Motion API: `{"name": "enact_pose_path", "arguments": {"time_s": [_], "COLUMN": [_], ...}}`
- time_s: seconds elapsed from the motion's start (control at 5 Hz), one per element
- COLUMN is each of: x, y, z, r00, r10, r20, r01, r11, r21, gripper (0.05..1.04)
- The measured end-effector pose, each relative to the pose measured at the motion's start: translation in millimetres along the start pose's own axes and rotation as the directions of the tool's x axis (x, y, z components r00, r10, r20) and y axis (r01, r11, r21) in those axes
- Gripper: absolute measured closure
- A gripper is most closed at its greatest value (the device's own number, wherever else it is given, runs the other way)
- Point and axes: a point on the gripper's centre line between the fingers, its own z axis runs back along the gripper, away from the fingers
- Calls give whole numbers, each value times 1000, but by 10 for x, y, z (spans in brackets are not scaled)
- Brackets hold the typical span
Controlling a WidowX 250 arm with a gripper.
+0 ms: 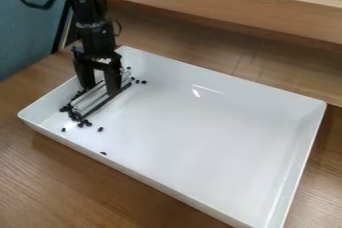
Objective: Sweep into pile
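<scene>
Plenty of room, that was the story, running from the middle of the white tray (200, 132) out to its right edge! Trouble sat at the left end: the gripper (100, 86) and the sweeping tool (97, 100) blocked that lane, dark beans (74, 115) scattered around (little hurdles, those). Raised walls fenced the tray, and a wooden ledge (227, 9) stood beyond its back edge.

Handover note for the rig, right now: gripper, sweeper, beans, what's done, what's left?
Gripper: down at the sweeper; can't tell if it's gripping.
Sweeper: in the white tray, toward its left corner in view.
Beans: black, mostly around the sweeper.
Done: many bunched at the sweeper's near end.
Left: gather strays past its far end and toward the tray's front wall.
</scene>
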Motion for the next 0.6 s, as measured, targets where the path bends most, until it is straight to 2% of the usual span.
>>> {"name": "enact_pose_path", "arguments": {"time_s": [0.4,0.6], "x": [44,83], "y": [-174,-371], "z": [297,499], "r00": [999,996], "r10": [-23,-59], "r20": [39,72], "r01": [23,60], "r11": [1000,998], "r21": [3,-7], "gripper": [83,83]}}
